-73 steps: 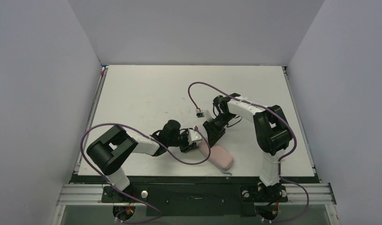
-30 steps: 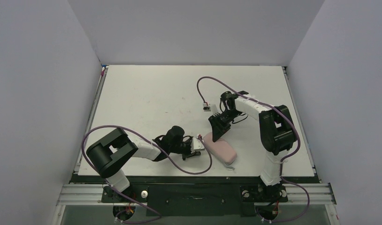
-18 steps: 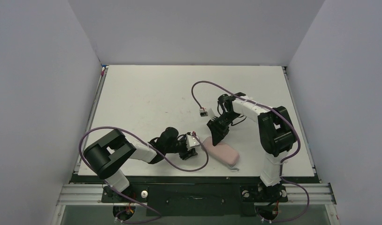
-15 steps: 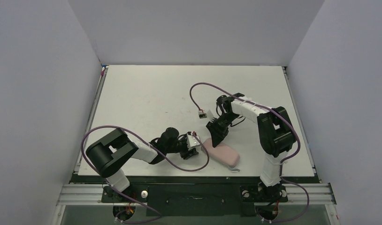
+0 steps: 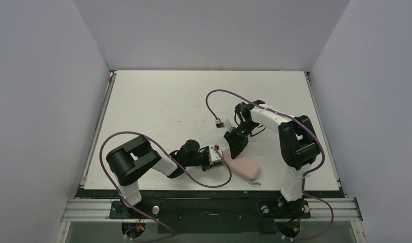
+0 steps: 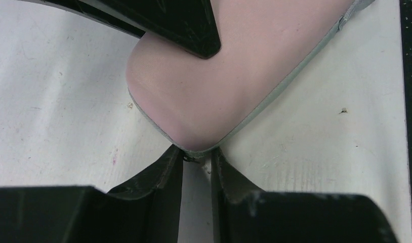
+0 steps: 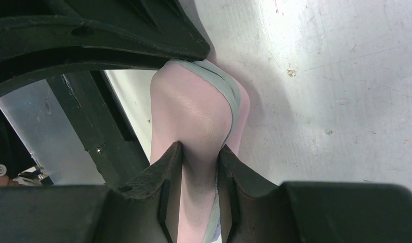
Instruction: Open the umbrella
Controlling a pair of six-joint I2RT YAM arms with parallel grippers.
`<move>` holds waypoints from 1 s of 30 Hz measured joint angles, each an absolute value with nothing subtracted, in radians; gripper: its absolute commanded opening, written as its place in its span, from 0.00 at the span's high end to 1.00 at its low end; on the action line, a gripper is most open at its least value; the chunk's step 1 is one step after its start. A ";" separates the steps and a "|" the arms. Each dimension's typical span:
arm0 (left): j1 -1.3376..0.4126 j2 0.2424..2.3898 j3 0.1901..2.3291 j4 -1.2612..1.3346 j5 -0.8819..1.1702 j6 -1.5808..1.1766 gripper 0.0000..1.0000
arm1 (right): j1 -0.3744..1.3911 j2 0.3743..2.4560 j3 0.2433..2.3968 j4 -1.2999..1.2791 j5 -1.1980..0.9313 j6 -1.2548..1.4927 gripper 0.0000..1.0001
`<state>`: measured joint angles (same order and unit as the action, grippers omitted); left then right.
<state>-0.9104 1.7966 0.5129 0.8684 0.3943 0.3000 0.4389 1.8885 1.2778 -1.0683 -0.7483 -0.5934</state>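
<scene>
The umbrella itself is hidden. Only a soft pinkish-white sleeve pouch (image 5: 243,166) shows, lying on the table near the front edge. My right gripper (image 5: 233,148) comes down on the pouch's far left end and is shut on a fold of its fabric (image 7: 191,116), seen between the right gripper's fingertips (image 7: 200,150). My left gripper (image 5: 217,155) lies low on the table at the pouch's left end. In the left wrist view its jaws (image 6: 199,155) are nearly together, closing on the grey-trimmed corner of the pouch (image 6: 229,76). A right finger (image 6: 183,25) presses on the pouch there.
The white table (image 5: 158,106) has a black front rail (image 5: 209,192) just in front of the pouch. Purple cables loop from both arms, one (image 5: 214,96) over the middle and one (image 5: 214,183) by the front edge. Grey walls stand on three sides.
The pouch has slid a little right. My left gripper has moved in to its left corner and is closing there; the right gripper stays on the pouch.
</scene>
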 measured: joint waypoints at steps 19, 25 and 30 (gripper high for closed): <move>-0.914 1.775 0.509 0.823 0.374 0.299 1.00 | 0.418 1.874 1.258 -1.058 -0.745 -0.587 1.00; -0.926 1.758 0.511 0.792 0.359 0.297 1.00 | 0.413 1.850 1.230 -1.024 -0.741 -0.546 1.00; -0.976 1.729 0.496 0.763 0.331 0.288 1.00 | 0.405 1.822 1.192 -0.971 -0.739 -0.465 1.00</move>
<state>-0.9760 1.7287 0.4965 0.7628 0.3313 0.2878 0.4046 1.8225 1.1923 -0.9710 -0.7387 -0.4648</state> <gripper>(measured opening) 0.005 0.228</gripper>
